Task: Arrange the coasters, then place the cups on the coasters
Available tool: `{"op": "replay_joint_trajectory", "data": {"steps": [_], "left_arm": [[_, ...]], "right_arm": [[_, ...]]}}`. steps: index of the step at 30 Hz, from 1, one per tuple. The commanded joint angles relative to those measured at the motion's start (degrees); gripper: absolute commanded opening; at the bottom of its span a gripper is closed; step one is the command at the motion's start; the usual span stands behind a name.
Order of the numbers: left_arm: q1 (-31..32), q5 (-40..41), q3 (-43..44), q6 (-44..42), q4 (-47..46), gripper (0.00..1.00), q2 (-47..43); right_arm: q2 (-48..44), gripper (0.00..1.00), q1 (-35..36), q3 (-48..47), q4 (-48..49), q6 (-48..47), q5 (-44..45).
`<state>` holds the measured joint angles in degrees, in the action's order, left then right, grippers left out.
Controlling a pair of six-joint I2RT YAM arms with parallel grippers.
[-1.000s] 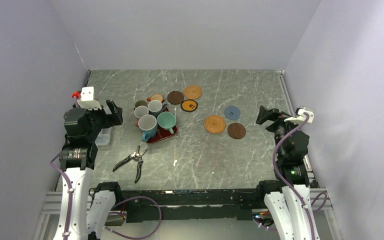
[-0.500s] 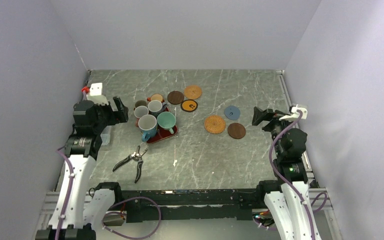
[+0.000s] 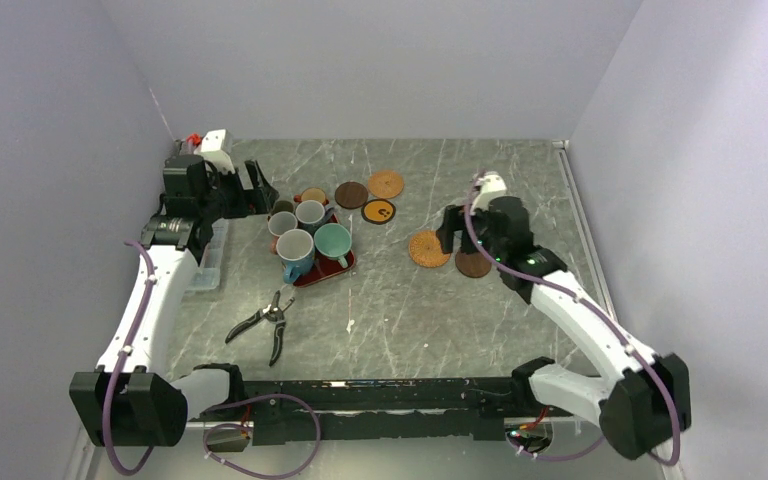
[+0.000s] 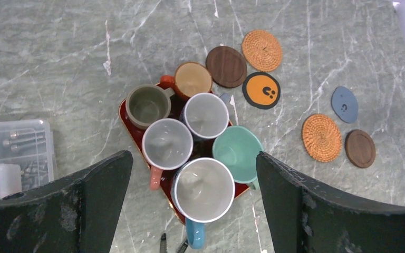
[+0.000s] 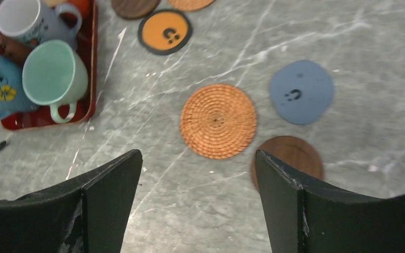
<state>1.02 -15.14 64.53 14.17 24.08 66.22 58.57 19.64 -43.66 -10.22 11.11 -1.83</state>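
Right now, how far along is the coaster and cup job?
Done: nothing. The coasters lie scattered, and all six mugs crowd the red tray. In hand: the open right gripper hovers over a woven orange coaster; the left gripper, open, over the mugs. Left: arranging coasters, moving every mug.

Left tool [image 4: 192,158], right tool [image 5: 198,157] — both spread wide

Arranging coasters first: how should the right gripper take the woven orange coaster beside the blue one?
Probably by its rim, straight from above: the woven orange coaster lies flat and thin, so only the edge offers hold. Favour the side facing the red tray, where nothing lies close; the blue coaster and dark brown coaster crowd the other side.
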Motion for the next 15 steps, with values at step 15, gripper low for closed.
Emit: {"op": "replay_joint_trajectory", "data": {"steps": [15], "left_arm": [[1.2,6.5,-4.9,-3.5,-1.3,0.94,-5.5]], "right_arm": [[40.0,0.75,13.8,-25.5,1.0,4.2,9.6]]}}
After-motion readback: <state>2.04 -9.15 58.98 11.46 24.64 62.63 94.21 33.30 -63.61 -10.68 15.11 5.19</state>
